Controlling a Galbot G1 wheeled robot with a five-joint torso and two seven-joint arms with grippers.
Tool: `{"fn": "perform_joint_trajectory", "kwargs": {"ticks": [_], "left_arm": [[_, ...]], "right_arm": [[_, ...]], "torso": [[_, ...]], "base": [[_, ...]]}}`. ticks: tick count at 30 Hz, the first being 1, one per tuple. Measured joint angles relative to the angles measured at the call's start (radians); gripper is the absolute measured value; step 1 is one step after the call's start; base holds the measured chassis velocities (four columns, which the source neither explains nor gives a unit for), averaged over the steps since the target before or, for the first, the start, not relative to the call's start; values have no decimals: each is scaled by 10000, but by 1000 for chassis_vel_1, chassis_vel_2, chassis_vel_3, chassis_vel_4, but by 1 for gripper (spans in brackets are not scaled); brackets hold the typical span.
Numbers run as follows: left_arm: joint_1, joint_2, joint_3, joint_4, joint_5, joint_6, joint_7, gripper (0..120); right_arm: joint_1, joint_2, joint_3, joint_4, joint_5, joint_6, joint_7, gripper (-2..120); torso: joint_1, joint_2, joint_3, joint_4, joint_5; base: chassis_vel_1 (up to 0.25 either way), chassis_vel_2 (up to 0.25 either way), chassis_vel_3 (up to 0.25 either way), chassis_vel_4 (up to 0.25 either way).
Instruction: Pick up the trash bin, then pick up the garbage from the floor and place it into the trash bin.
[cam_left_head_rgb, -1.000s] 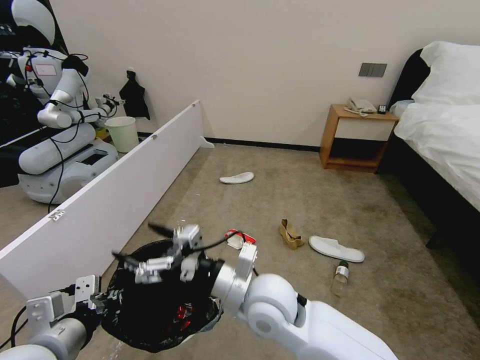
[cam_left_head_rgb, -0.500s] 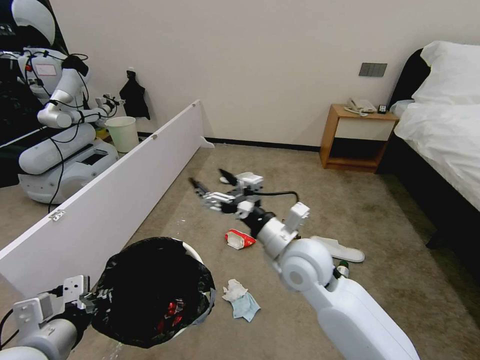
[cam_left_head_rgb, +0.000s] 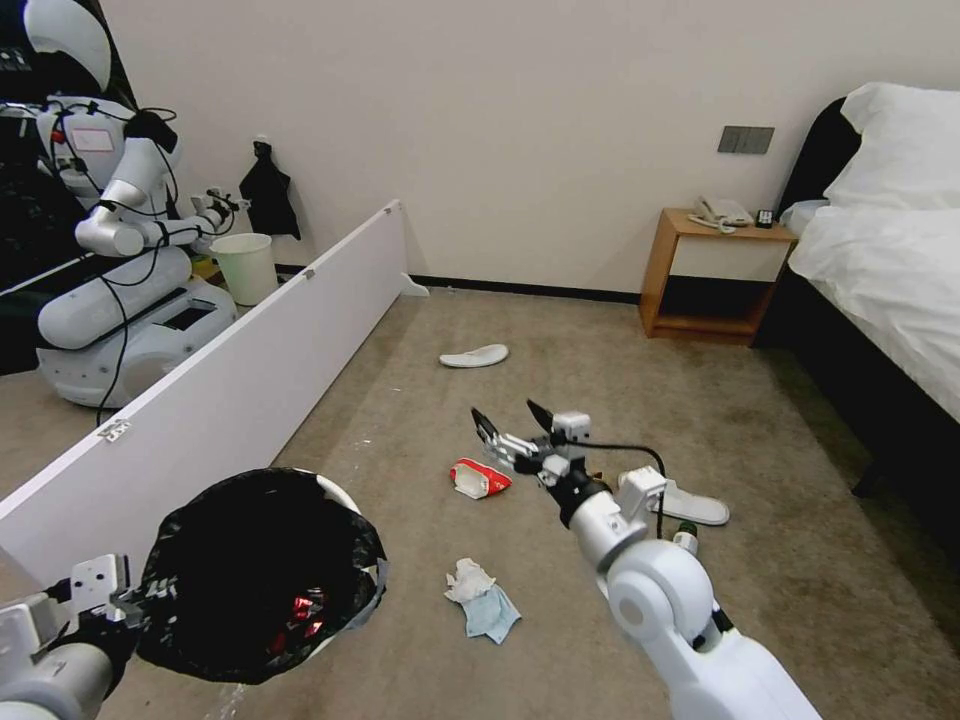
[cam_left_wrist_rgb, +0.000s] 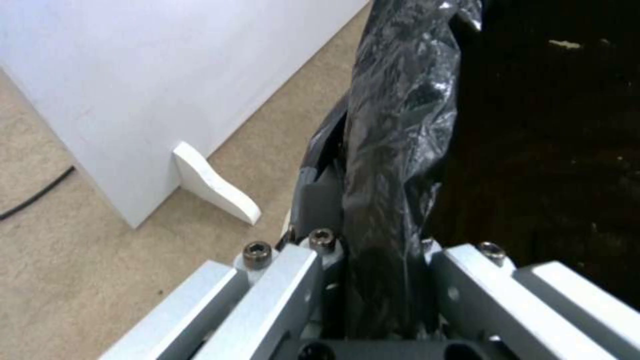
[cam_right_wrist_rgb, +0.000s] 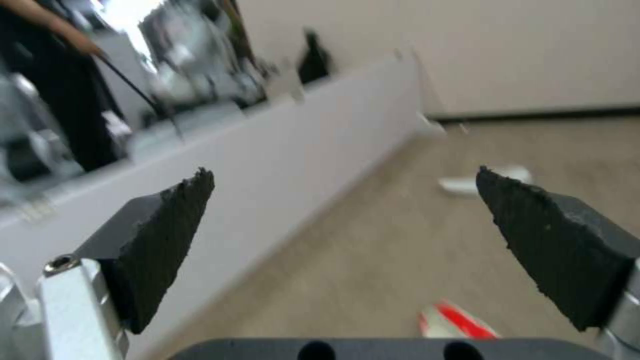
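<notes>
The trash bin (cam_left_head_rgb: 262, 575) is held by its rim in the left gripper (cam_left_wrist_rgb: 373, 280). The right gripper (cam_left_head_rgb: 512, 420), jaws wide open, should be lowered straight over the red-white wrapper (cam_left_head_rgb: 478, 478).

White arms, black cables, seemingly rubber fingertips (cam_right_wrist_rgb: 167, 235)

The round white plastic trash bin (cam_left_head_rgb: 345, 495), lined with a crinkled black bag folded over its rim, hangs tilted above the carpet with red scraps inside, its rim clamped in the left pincer (cam_left_wrist_rgb: 383, 280). On the floor lie a red-and-white wrapper (cam_left_head_rgb: 479, 478) and a crumpled white and light-blue tissue (cam_left_head_rgb: 482, 599) closer in. Two flat white slippers (cam_left_head_rgb: 474, 356) lie apart, one (cam_left_head_rgb: 695, 506) beside a clear bottle (cam_left_head_rgb: 684, 540).
</notes>
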Motion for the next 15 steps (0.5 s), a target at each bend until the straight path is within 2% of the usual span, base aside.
{"fn": "perform_joint_trajectory", "kwargs": {"ticks": [9, 15], "left_arm": [[51, 61, 76, -296, -29, 0, 6, 3], [46, 11, 217, -367, -20, 0, -4, 3]], "right_arm": [[-287, 259, -316, -1262, -510, 92, 108, 100], [-181, 491, -736, -2085, -685, -711, 373, 100]], "torso": [[0, -1, 0, 2, 0], [0, 0, 0, 1, 0]], "base": [[0, 0, 0, 0], [0, 0, 0, 0]]}}
